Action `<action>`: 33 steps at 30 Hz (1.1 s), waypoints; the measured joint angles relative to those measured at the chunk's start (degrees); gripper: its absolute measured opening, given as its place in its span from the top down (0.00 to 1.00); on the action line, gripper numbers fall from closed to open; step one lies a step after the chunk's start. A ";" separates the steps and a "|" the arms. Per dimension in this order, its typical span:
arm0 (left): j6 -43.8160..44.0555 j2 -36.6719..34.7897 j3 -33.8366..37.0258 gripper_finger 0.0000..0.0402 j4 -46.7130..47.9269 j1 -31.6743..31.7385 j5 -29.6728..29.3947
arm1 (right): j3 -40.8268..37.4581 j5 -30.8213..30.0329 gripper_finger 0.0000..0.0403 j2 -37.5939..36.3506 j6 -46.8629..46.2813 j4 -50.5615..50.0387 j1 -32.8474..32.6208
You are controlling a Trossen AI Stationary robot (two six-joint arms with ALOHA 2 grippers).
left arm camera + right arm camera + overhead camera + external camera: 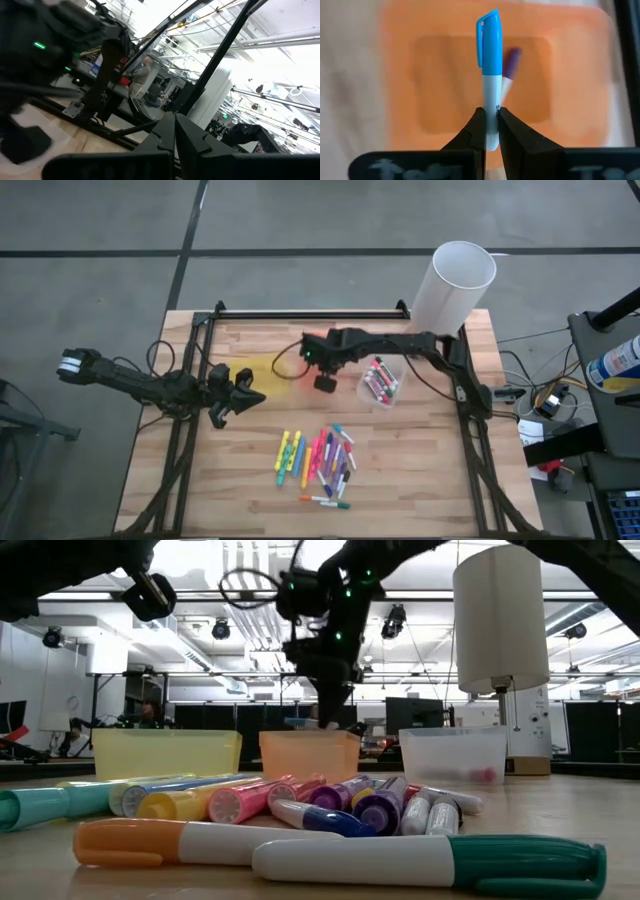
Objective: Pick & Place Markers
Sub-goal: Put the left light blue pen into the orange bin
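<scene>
My right gripper [491, 114] is shut on a marker [490, 75] with a blue cap and a white barrel. It hangs above the orange bin [420, 75], where a purple marker [512, 57] lies. From overhead, this gripper [325, 380] is at mid table between the yellow bin [262, 370] and the clear bin [381, 384], which holds several markers. A pile of loose markers [320, 460] lies on the near part of the table. My left gripper [245, 395] waits shut at the left, raised off the table. My right gripper pinches the marker's white barrel [491, 107] between its two fingers, near the end away from the cap. The fingers point steeply down. The marker sticks out past the fingertips, blue cap [489, 37] foremost, held low over the orange bin.
A tall white cylinder [455, 280] stands at the table's far right corner. The three bins stand in a row across the middle of the table: yellow [165, 752], orange [310, 755], clear [452, 755]. Bare wood [430, 470] lies right of the marker pile.
</scene>
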State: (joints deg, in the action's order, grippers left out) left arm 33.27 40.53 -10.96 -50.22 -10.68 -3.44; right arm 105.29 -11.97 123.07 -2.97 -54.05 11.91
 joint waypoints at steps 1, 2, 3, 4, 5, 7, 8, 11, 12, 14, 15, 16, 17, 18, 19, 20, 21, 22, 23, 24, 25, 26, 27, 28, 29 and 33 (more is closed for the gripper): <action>0.00 0.00 0.00 0.98 0.00 0.00 0.00 | -0.10 0.01 0.94 0.00 -0.35 0.07 0.81; -0.02 0.00 0.00 0.98 -0.01 0.00 0.00 | -0.10 0.05 0.94 0.00 -0.49 0.10 1.58; -0.02 0.00 0.00 0.98 -0.02 0.02 0.00 | -0.10 0.22 0.94 0.00 -0.51 0.47 2.27; -0.02 0.00 0.00 0.98 -0.02 0.02 0.00 | -0.10 0.26 0.94 0.23 -0.53 0.94 2.95; -0.02 0.00 0.00 0.98 -0.02 0.06 0.00 | -0.04 0.65 0.94 0.44 -0.53 1.00 3.69; -0.02 0.00 0.02 0.98 -0.04 0.07 0.00 | -0.12 2.06 0.94 0.82 -0.59 1.39 5.14; -0.02 0.00 0.00 0.98 -0.04 0.07 0.00 | -0.39 3.04 0.94 1.03 -0.88 2.33 5.85; -0.01 0.00 0.02 0.98 -0.07 0.06 0.00 | -0.54 4.75 0.94 1.64 -2.41 3.10 7.74; -0.02 0.00 0.02 0.98 -0.07 0.07 0.01 | -0.56 4.74 0.94 1.87 -2.67 3.23 8.17; -0.02 0.00 0.02 0.98 -0.07 0.04 0.00 | -0.58 4.76 0.94 2.36 -2.70 3.26 8.67; -0.02 0.00 0.02 0.98 -0.07 0.04 0.02 | -0.58 4.85 0.94 2.53 -2.87 3.26 8.83; -0.02 0.00 0.02 0.98 -0.07 0.04 0.02 | -0.58 5.13 0.94 2.78 -3.23 3.31 8.93; -0.02 0.00 0.02 0.98 -0.07 0.04 0.02 | -0.58 5.37 0.93 3.08 -3.59 3.32 9.04; -0.02 0.00 0.02 0.98 -0.07 0.04 0.02 | -0.58 6.00 0.93 3.41 -3.81 3.33 9.14; -0.02 0.00 0.02 0.98 -0.04 0.04 0.02 | -0.58 6.54 0.92 3.86 -3.92 3.33 9.29; -0.02 0.00 0.02 0.98 -0.04 0.04 0.02 | -0.58 6.62 0.91 4.36 -3.94 3.33 9.35; -0.02 0.00 0.02 0.98 0.00 0.04 0.01 | -0.63 6.62 0.90 4.66 -3.99 3.29 9.37; -0.02 0.00 0.02 0.98 0.07 0.04 0.02 | -0.65 6.60 0.89 5.06 -4.22 3.24 9.39; -0.02 0.00 0.02 0.98 0.11 0.04 0.02 | -0.65 6.60 0.88 5.25 -4.40 3.29 9.41; -0.02 0.00 0.02 0.98 0.13 0.04 0.02 | -0.65 6.60 0.87 5.34 -4.54 3.25 9.40; -0.02 0.00 0.02 0.98 0.15 -0.02 0.00 | -0.65 6.60 0.87 5.41 -4.57 3.28 9.37; -0.02 0.00 0.02 0.98 0.15 0.00 0.02 | -0.65 6.60 0.86 5.42 -4.56 3.33 9.36; -0.02 0.00 0.02 0.98 0.15 0.00 0.02 | -0.65 6.56 0.85 5.42 -4.58 3.33 9.35; -0.02 0.00 0.02 0.98 0.15 0.00 0.02 | -0.65 6.56 0.84 5.42 -4.58 3.35 9.35; -0.02 0.00 0.02 0.98 0.15 0.00 0.02 | -0.65 6.54 0.84 5.42 -4.62 3.33 9.35; -0.02 0.00 0.02 0.98 0.15 0.00 0.02 | -0.65 6.43 0.80 5.29 -5.42 3.35 9.37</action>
State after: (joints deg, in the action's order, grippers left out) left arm 33.26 40.53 -10.94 -50.06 -10.68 -3.42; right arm 104.64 -5.54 128.36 -8.39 -50.70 21.28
